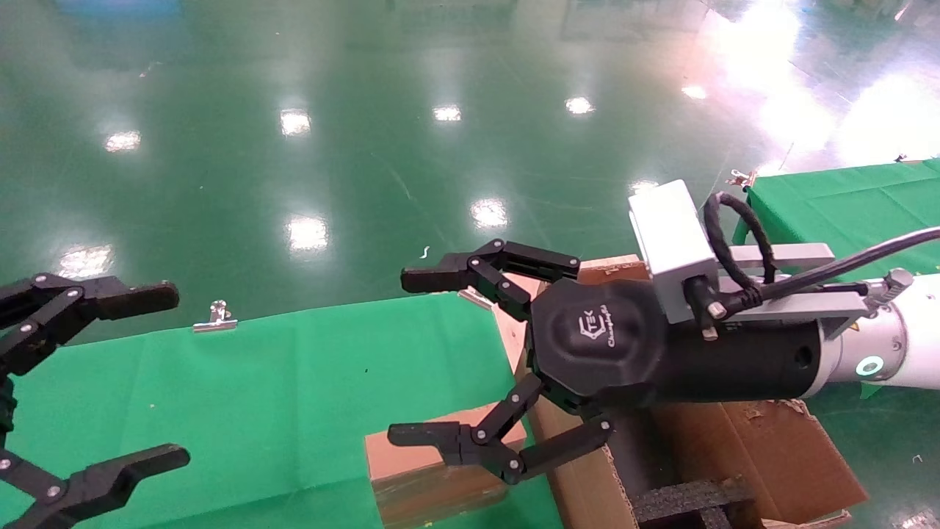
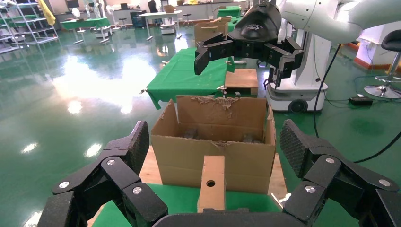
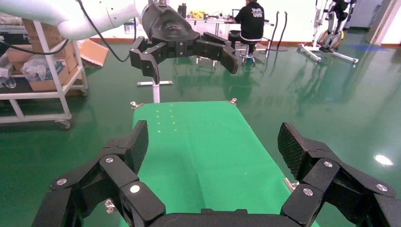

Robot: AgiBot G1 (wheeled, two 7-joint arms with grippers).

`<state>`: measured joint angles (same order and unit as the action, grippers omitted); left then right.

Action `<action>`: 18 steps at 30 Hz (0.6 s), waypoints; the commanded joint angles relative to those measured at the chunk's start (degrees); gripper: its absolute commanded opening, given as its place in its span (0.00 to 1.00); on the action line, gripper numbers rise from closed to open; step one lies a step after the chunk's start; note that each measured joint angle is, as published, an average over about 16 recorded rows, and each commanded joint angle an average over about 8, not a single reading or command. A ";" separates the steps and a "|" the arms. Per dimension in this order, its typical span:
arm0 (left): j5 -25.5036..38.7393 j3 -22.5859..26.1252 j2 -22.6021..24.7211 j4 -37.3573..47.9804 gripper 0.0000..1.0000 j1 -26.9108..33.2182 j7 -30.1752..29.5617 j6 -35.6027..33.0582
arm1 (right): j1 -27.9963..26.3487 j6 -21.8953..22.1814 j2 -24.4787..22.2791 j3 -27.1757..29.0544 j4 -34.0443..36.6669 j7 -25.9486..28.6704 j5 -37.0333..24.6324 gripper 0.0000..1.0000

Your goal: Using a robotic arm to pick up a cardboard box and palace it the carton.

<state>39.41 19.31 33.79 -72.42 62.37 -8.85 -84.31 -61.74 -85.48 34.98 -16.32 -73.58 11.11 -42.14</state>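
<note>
Seen from the robot's head, the right pincer (image 1: 415, 360) fills the centre and right of the frame, a black linked-finger hand with a white logo on its palm, carried by the robotic arm (image 1: 907, 338), which is glossy white with a green-lit ring and a grey camera block on top. Its two fingers are spread wide apart and grip nothing. One finger reaches out at mid-frame; the other hangs lower, in front of the cardboard box (image 1: 433, 470). That small plain brown box sits at the bottom centre of the frame on the green-covered counter (image 1: 257, 397), just beside the carton (image 1: 742, 448), a large brown corrugated one with ragged edges and black foam inside, at the lower right. In the left wrist view the cardboard box (image 2: 211, 182) stands upright in front of the carton (image 2: 215, 142), a round hole in its near face. The left pincer (image 1: 169, 375), all black, hangs at the far left edge of the head view above the counter, its fingers also released and wide apart, holding nothing. Shiny green floor (image 1: 367, 132) fills the upper frame.
</note>
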 commanded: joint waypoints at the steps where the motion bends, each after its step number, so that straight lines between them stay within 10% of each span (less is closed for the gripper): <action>1: 0.00 0.00 0.00 0.00 1.00 0.00 0.00 0.00 | 0.00 0.00 0.00 0.00 0.00 0.00 0.00 1.00; 11: 0.00 0.00 0.00 0.00 1.00 0.00 0.00 0.00 | 0.00 0.00 0.00 0.00 0.00 0.00 0.00 1.00; 18: 0.00 0.00 0.00 0.00 0.21 0.00 0.00 0.00 | 0.02 -0.03 0.00 0.04 0.00 -0.04 0.03 1.00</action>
<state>39.41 19.31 33.79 -72.42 62.37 -8.85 -84.31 -61.72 -85.48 34.97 -16.33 -73.56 11.10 -42.19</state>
